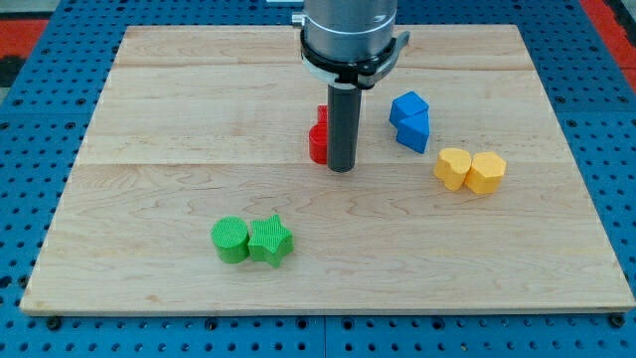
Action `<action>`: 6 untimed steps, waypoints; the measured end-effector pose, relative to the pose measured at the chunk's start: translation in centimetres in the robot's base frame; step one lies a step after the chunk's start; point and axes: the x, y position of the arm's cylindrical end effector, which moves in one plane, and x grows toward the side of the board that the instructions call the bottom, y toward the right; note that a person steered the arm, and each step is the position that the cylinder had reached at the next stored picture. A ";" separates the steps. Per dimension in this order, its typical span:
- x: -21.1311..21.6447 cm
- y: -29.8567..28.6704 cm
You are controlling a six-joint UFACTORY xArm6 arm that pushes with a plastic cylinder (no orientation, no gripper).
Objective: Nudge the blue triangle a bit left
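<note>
Nothing looks done yet: the blue triangular block (pixel 414 132) sits toward the wooden desk's (pixel 149 199) right edge, untouched, the rod's tip (pixel 341 169) well left of it; no pincer shows.

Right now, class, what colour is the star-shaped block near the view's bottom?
Green: the star block shows in the camera view.

The tabletop (pixel 179 119) is pale wood with visible grain and plank seams, matt. The green blocks (pixel 250 240) show fine ribbed ridges, like layered plastic. The rod above my tip (pixel 341 169) is dark, smooth and faintly glossy.
</note>
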 end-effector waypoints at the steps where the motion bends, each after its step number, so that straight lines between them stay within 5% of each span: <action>1: 0.2 4.2; 2: 0.3 14.2; 3: -1.4 16.5; 6: -2.1 11.1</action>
